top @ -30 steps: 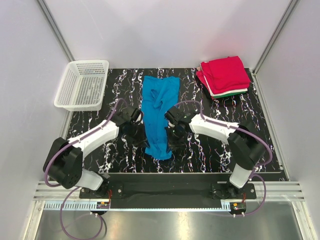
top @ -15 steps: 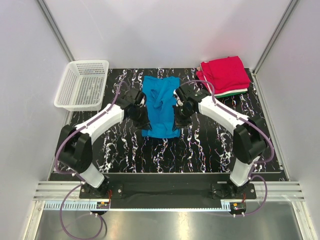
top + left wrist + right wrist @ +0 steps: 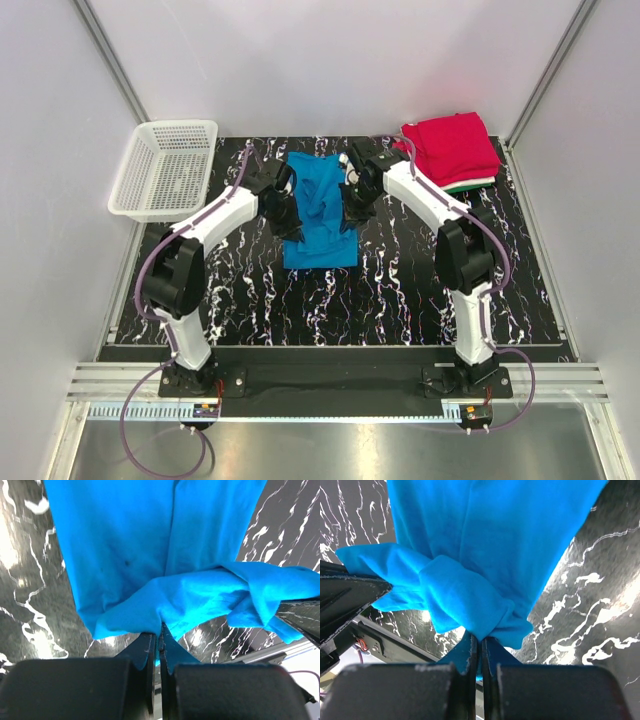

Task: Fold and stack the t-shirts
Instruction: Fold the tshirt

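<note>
A bright blue t-shirt lies folded lengthwise in the middle of the black marbled table. My left gripper is shut on its lifted hem at the left edge, seen pinched between the fingers in the left wrist view. My right gripper is shut on the same hem at the right edge, bunched above its fingers in the right wrist view. The hem hangs doubled back over the shirt, the cloth beneath lying flat. A stack of folded t-shirts, red on top, sits at the back right.
A white mesh basket stands at the back left corner. White walls and metal posts close in the table on three sides. Both arms reach inward over the table from the near edge.
Both grippers have carried the shirt's near hem away from me toward the collar. The long blue strip is now folded to about two-thirds of its length.
</note>
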Controlling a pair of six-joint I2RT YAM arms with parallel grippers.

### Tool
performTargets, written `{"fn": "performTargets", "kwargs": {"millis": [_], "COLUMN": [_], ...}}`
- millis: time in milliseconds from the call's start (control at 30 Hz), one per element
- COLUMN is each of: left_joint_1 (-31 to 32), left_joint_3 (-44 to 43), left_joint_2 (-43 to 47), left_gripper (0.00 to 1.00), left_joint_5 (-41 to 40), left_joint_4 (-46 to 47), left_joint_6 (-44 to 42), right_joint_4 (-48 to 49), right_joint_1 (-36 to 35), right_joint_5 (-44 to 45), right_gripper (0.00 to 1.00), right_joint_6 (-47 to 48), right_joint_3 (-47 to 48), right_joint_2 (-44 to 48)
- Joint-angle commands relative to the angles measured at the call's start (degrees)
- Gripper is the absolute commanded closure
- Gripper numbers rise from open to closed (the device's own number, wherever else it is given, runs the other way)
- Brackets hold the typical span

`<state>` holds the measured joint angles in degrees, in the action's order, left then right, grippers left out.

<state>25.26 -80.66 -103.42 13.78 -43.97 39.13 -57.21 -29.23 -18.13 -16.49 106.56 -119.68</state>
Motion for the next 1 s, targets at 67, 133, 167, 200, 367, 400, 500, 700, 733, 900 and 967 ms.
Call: {"fn": "performTargets", "kwargs": {"millis": [67, 133, 167, 200, 367, 400, 500, 700, 733, 900, 967], "left_joint_1": [-1.52, -1.88, -2.31, -2.40, -3.37, -3.54, -3.90, -4.34, -4.42, -4.51, -4.69], "left_joint_3": [-6.60, -7.84, -9.15, -9.86, -15.04, -15.75, -17.95, -19.18, -19.18, -18.83, -18.92], "left_joint_2": [-3.01, -4.24, -5.56, -6.18, -10.65, -11.27, -13.12, -14.80, -14.97, -14.97, -14.97], "left_gripper": [1.00, 1.00, 1.00, 1.00, 1.00, 1.00, 1.00, 1.00, 1.00, 1.00, 1.00], "left_joint_5": [-1.65, -1.74, -1.65, -1.65, -1.56, -1.56, -1.56, -2.00, -1.74, -2.09, -2.44], "left_joint_4": [-0.42, -0.59, -0.68, -0.68, -1.65, -2.00, -2.53, -2.70, -2.70, -2.71, -2.79], "left_joint_6": [-1.52, -1.78, -1.69, -2.04, -3.27, -3.36, -3.63, -3.63, -3.71, -3.71, -3.80], "right_joint_4": [-3.61, -4.31, -4.49, -4.92, -5.54, -5.54, -5.54, -5.46, -5.37, -5.19, -5.10], "right_joint_1": [1.11, 1.55, 1.64, 1.90, 3.57, 3.74, 4.54, 4.98, 4.89, 4.97, 4.97], "right_joint_5": [-2.17, -2.26, -2.35, -2.26, -2.52, -2.78, -3.40, -4.63, -4.98, -6.57, -6.65], "right_gripper": [1.00, 1.00, 1.00, 1.00, 1.00, 1.00, 1.00, 1.00, 1.00, 1.00, 1.00], "right_joint_6": [2.43, 2.34, 2.51, 2.43, 2.34, 2.25, 2.08, 1.64, 1.55, 0.85, 0.76], "right_joint_3": [8.65, 10.06, 11.46, 12.17, 16.21, 16.57, 17.89, 21.14, 22.01, 24.13, 25.09], "right_joint_2": [-4.33, -5.99, -6.53, -7.14, -10.13, -10.83, -12.41, -15.49, -15.85, -18.30, -18.66]}}
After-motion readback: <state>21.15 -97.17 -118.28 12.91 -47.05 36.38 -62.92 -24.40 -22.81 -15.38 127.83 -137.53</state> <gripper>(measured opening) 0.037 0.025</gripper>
